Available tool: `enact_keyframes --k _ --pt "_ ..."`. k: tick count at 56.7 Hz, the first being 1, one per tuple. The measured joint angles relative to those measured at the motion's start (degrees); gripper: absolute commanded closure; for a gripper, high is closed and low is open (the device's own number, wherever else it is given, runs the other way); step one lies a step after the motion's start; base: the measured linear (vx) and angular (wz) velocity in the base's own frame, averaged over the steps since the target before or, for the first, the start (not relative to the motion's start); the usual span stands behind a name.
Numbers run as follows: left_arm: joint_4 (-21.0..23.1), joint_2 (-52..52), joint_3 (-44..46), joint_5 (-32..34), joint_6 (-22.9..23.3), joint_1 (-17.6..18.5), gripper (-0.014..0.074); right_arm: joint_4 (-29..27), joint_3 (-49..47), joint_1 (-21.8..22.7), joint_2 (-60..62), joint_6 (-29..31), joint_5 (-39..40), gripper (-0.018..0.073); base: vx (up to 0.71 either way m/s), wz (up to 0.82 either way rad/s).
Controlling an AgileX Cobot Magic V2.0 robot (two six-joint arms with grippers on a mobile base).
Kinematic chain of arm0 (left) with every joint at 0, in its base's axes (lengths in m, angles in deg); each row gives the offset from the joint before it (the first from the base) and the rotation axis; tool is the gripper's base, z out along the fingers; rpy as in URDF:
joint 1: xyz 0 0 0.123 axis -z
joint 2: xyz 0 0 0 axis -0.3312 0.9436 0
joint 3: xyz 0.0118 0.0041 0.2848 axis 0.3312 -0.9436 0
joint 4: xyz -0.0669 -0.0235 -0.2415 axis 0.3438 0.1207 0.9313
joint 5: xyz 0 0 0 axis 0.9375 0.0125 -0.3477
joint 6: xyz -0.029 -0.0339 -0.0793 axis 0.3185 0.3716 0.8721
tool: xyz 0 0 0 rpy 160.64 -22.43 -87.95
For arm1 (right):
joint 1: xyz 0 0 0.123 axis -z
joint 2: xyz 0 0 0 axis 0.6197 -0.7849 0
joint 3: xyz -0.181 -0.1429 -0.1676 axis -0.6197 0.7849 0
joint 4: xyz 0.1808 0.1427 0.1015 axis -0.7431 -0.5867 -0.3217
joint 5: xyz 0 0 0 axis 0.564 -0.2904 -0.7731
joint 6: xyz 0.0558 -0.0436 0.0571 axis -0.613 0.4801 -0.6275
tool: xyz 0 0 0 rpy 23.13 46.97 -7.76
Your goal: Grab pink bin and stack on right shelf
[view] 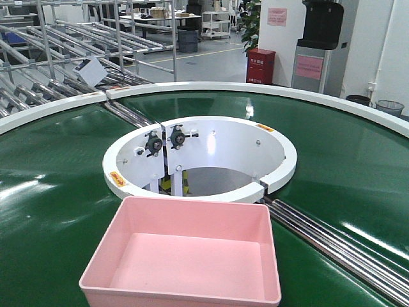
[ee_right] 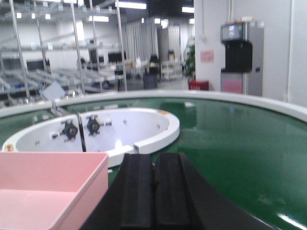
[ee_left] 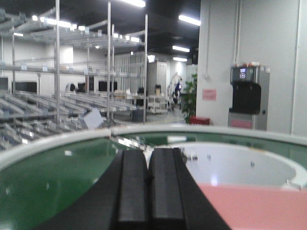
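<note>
The bin (view: 192,262) sits upright and empty on the belt (view: 57,192) at my 12 o'clock, its long axis running 9 to 3 across my front. My left gripper (ee_left: 148,158) is clenched on nothing with the bin at its 4 o'clock. My right gripper (ee_right: 154,160) is likewise clenched empty with the bin's corner at its 8 o'clock, so the bin lies between both arms, neither clearly nearer. The shelf is in view.
</note>
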Motion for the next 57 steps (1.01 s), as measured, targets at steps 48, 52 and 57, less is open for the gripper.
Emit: enact_keyframes --k 48,52,57 --pt "-0.2 51.8 17.7 -8.1 -0.7 0.9 0.0179 -3.4 -21.8 -0.1 -48.7 -0.9 -7.5 0.0093 0.00 0.00" --pt "-0.2 56.0 23.5 -11.6 -1.9 2.4 0.0179 -3.5 -26.5 -1.4 -53.1 -0.8 -12.4 0.0092 0.00 0.00" --pt "-0.2 61.9 31.5 -15.5 -3.4 4.8 0.0179 -3.5 -33.9 -4.4 -59.4 -0.4 -18.3 0.0092 0.00 0.00"
